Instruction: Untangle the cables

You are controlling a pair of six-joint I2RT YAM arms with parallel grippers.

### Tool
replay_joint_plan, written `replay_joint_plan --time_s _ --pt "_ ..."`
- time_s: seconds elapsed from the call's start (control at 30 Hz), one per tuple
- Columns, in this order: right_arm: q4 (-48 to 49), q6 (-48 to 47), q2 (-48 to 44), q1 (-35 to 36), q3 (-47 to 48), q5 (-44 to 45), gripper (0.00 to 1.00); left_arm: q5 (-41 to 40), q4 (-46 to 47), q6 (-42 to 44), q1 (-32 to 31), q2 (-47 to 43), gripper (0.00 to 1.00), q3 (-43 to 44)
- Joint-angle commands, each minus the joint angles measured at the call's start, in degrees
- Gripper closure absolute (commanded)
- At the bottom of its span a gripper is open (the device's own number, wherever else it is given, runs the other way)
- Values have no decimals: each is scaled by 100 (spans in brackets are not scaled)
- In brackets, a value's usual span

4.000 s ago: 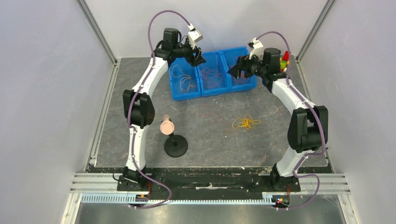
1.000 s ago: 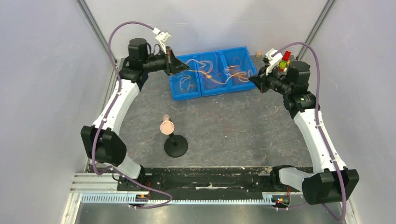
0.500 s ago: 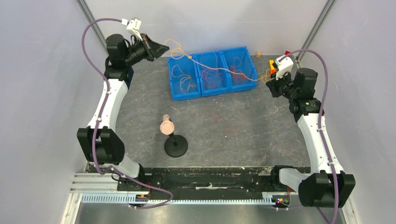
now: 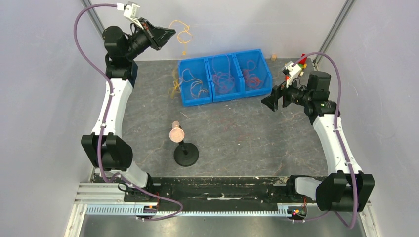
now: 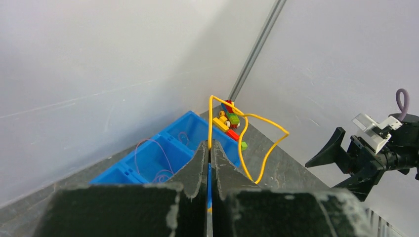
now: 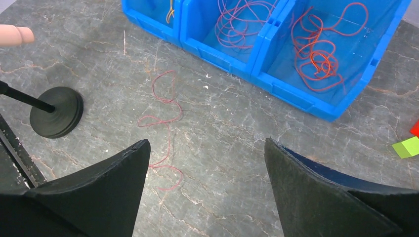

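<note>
My left gripper (image 4: 167,33) is raised high at the back left, shut on a thin yellow cable (image 4: 181,30) that curls in the air beyond its tips. In the left wrist view the closed fingers (image 5: 201,158) pinch this yellow cable (image 5: 249,148), which loops off to the right. Another yellow-orange strand (image 4: 174,87) shows beside the left bin; I cannot tell whether it hangs or lies. My right gripper (image 4: 274,99) stands open and empty near the right bin. A red-pink cable (image 6: 162,114) lies loose on the table below the right gripper (image 6: 206,143).
Three joined blue bins (image 4: 197,100) stand at the back, holding orange, pink and red cables (image 6: 316,49). A black stand (image 4: 186,154) with a pink disc (image 4: 176,134) rises at the front left of the table. Coloured bricks (image 5: 227,121) sit at the back right corner, with a green one (image 6: 407,147).
The yellow cable was stretched between both grippers over the bins. My right gripper has opened and let it go, after moving away from the bins. My left gripper has risen, carrying the cable.
</note>
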Motion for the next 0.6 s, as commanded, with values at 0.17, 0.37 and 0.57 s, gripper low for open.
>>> replay_joint_plan --time_s 0.17,0.37,0.57 --pt "72 86 -35 4 271 -57 2 -273 228 359 77 162 98 645" --pt "72 77 1 4 235 -7 2 -323 197 385 86 735 98 1381" --pt "58 44 44 4 254 98 2 -207 175 315 61 1397 98 1975"
